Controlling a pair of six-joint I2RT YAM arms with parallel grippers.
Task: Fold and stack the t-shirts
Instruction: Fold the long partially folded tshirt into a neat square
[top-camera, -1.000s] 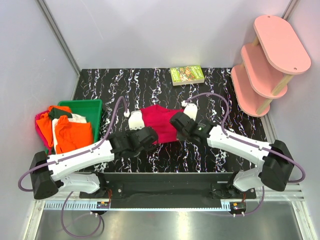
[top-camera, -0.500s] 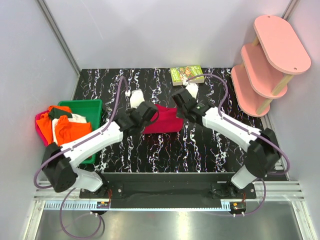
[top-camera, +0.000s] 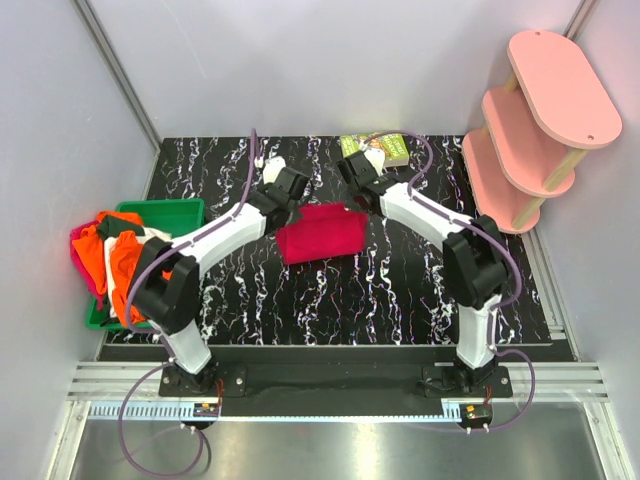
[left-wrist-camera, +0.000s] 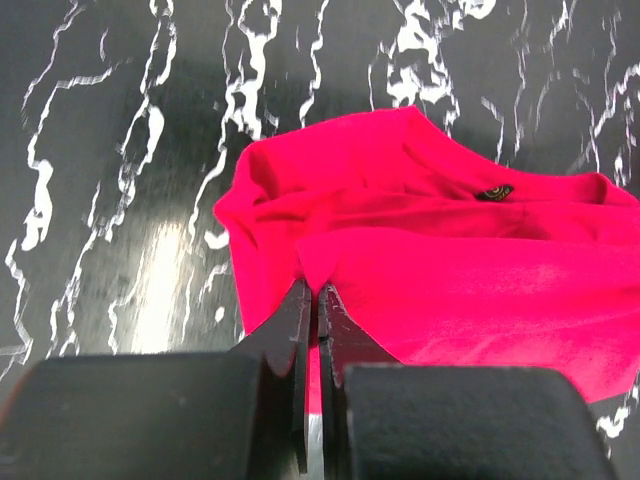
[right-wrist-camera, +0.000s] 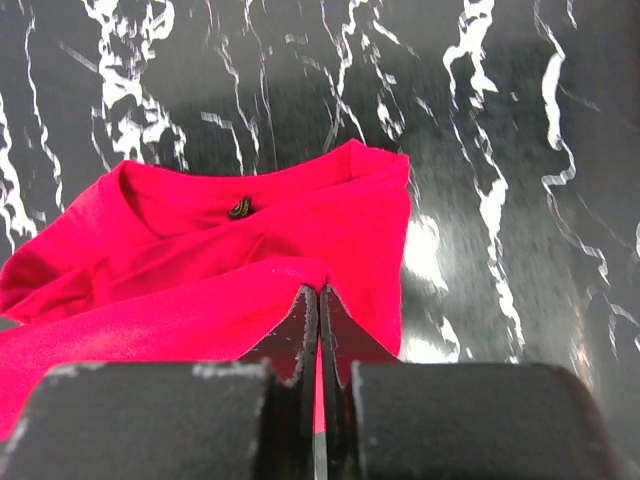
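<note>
Fold of crimson t-shirt (top-camera: 322, 236) in hand, cloth mid marbled table (top-camera: 400, 300), one edge pinched tight in left gripper (left-wrist-camera: 310, 300) & right gripper (right-wrist-camera: 318, 300); next prob. lower both evenly, lay edge flat over collar end, then let go.

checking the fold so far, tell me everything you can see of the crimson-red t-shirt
The crimson-red soft cloth t-shirt lies bunched and folded over itself near the middle of the black marbled table. A small dark label shows inside its collar. The left gripper and right gripper are each shut on the edge of its top layer.
</note>
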